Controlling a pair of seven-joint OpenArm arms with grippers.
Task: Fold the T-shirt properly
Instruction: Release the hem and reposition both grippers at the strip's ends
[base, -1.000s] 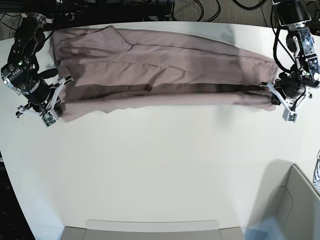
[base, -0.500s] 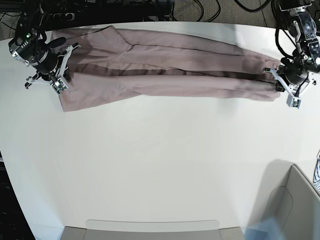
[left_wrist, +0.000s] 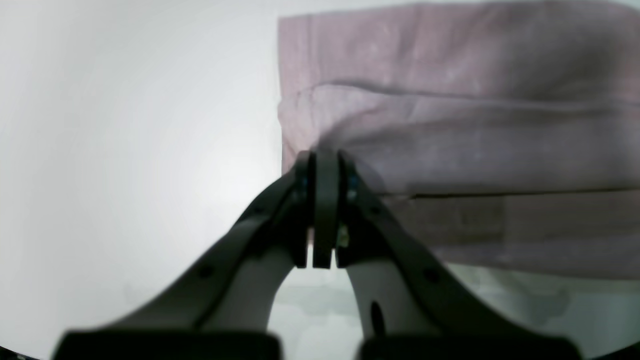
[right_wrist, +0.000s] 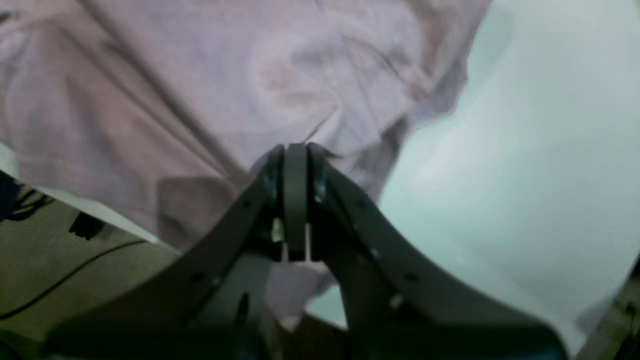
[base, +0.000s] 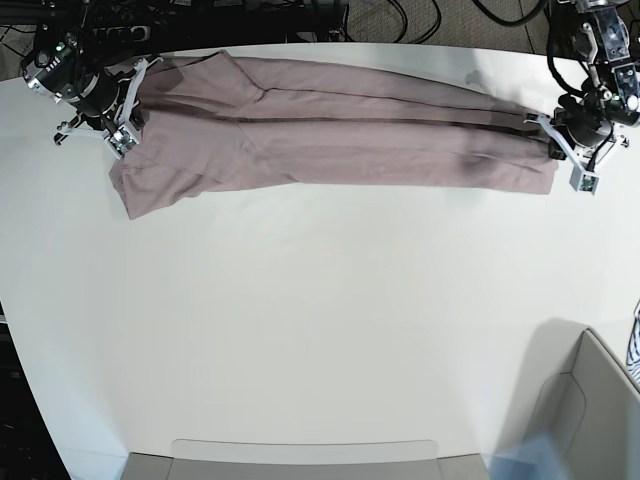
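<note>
The T-shirt (base: 330, 140) lies stretched in a long folded band across the far side of the table (base: 320, 330). The left gripper (left_wrist: 325, 165), jaws pressed together, pinches its right end. The right gripper (right_wrist: 295, 155), jaws likewise closed, pinches cloth at its left end.

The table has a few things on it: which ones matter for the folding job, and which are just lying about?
Part of the job:
- T-shirt, stretched across the far side of the table
- left gripper, shut on one end
- right gripper, shut on the other end

Just lying about:
- grey bin at the near corner
- cables behind the table
</note>
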